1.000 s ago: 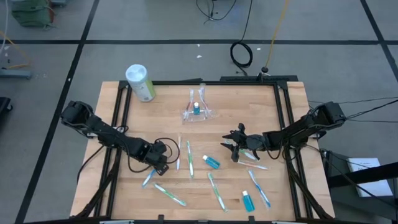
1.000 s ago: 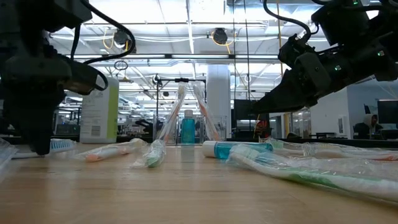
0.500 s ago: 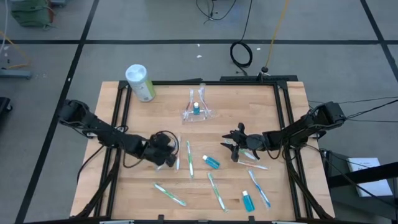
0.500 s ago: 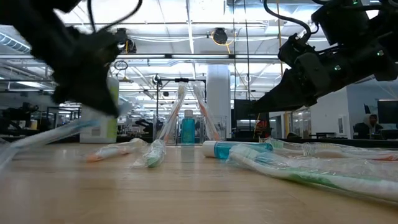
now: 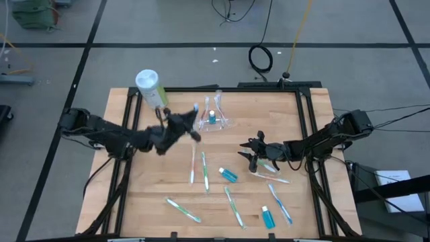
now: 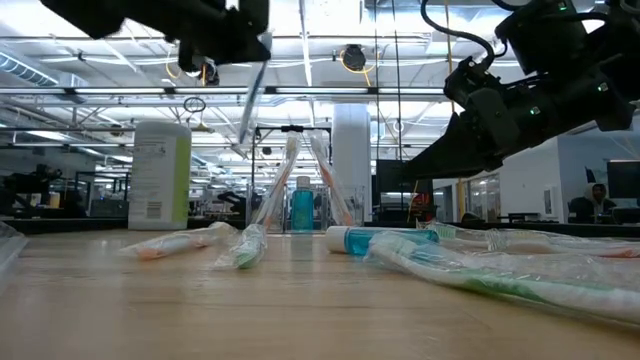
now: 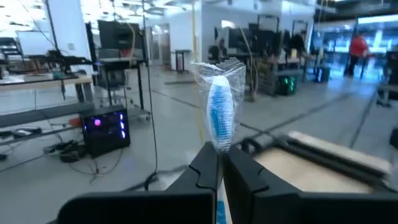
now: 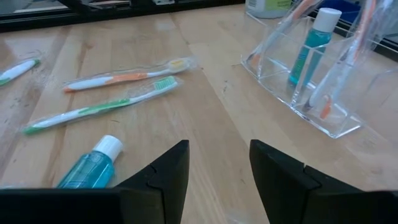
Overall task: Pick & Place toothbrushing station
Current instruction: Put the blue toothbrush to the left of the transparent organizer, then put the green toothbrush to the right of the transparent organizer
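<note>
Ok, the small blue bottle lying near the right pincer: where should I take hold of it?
Probably best to take the blue bottle across its blue body, mid-length, coming straight down with the open right pincer. It lies flat on its side, and the body is its longest straight part; the white cap is short. The left pincer is busy, shut on a wrapped toothbrush.

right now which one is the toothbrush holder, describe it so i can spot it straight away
Start at the far edge of the wooden table, where a pale-green cylinder with a white lid stands by the left corner. To the right of it, near the middle of that edge, sits the small clear plastic holder. Unlike the wrapped toothbrushes lying flat, it props toothbrushes upright around a small blue bottle.
</note>
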